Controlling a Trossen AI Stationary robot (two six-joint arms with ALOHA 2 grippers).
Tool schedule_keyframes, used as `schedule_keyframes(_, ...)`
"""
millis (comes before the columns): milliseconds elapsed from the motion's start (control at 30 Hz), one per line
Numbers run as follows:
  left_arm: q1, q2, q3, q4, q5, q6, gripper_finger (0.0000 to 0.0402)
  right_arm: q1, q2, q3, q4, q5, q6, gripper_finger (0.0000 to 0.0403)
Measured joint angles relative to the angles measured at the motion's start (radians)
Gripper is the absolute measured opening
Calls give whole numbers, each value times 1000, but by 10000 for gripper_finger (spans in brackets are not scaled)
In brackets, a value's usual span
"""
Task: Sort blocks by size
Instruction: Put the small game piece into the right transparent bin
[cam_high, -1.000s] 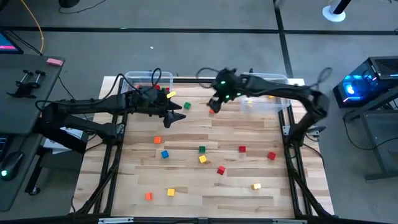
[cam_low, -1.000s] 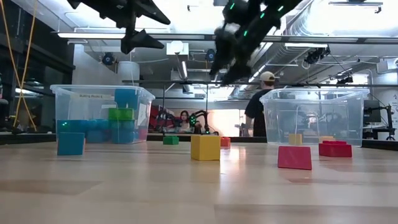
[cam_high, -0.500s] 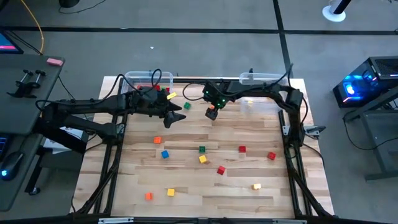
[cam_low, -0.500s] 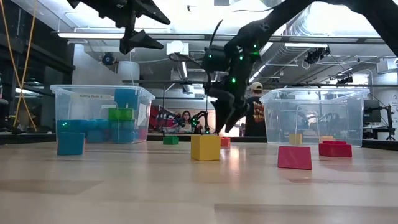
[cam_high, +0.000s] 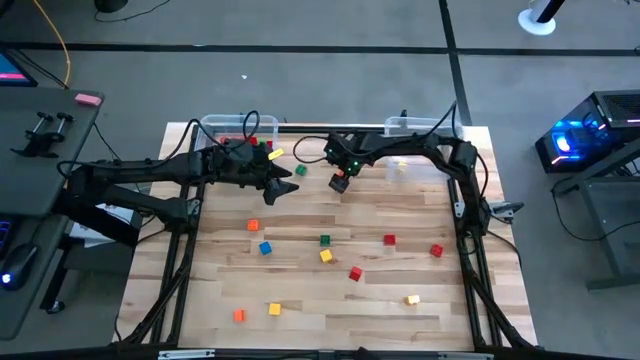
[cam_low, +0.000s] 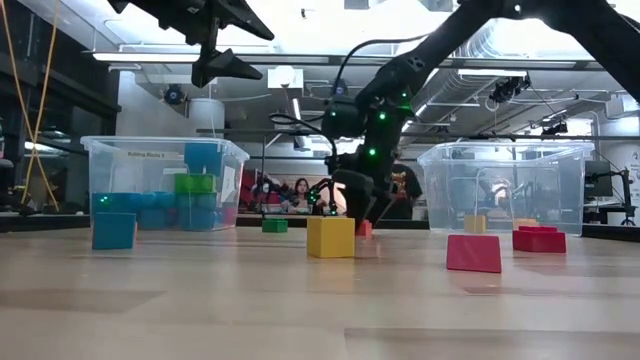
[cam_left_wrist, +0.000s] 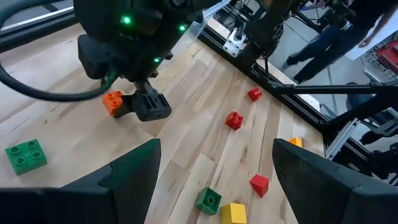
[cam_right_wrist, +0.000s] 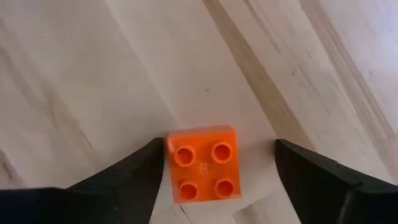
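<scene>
Small orange block (cam_right_wrist: 202, 163), four studs up, flat on the counter (cam_high: 400, 310) near the far edge, between the two clear bins. Straddled by the right tool (cam_right_wrist: 214, 167): fingers wide, one (cam_right_wrist: 134, 171) touching a side of the block, the other (cam_right_wrist: 311, 177) standing clear of the opposite side. Not yet gripped, by the look of it. Same pairing in the left wrist view, block (cam_left_wrist: 113, 101) just beside the lowered right tool (cam_left_wrist: 140, 104). Best done by shifting slightly so the block sits midway between the fingers, then closing squarely on the flat sides, low enough to catch the body and not the studs; an off-centre close likely to slide or twist the block. Then up and over to the right-hand bin (cam_low: 505, 190), seemingly the home for small pieces, given the larger blue and green blocks stacked in the left-hand bin (cam_low: 165, 185). Left tool (cam_high: 282, 187) waiting above the counter beside the left bin, fingers spread wide and empty. Other blocks scattered over the middle and near part of the counter, among them a yellow one (cam_low: 330, 237) and a red one (cam_low: 473, 253). A pale label on the left bin's front wall, print too small to read; no other brand or writing legible.
</scene>
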Motion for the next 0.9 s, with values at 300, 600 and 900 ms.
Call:
schedule_keyframes(300, 2, 0, 0, 11, 0, 55, 296, 28, -87, -4, -114, 39, -29, 133)
schedule_keyframes(600, 47, 0, 0, 32, -4, 122, 296, 28, -461, -2, -166, 132, 68, 133)
schedule_keyframes(900, 90, 0, 0, 46, 13, 124, 296, -19, -676, -9, -543, 463, 353, 133)
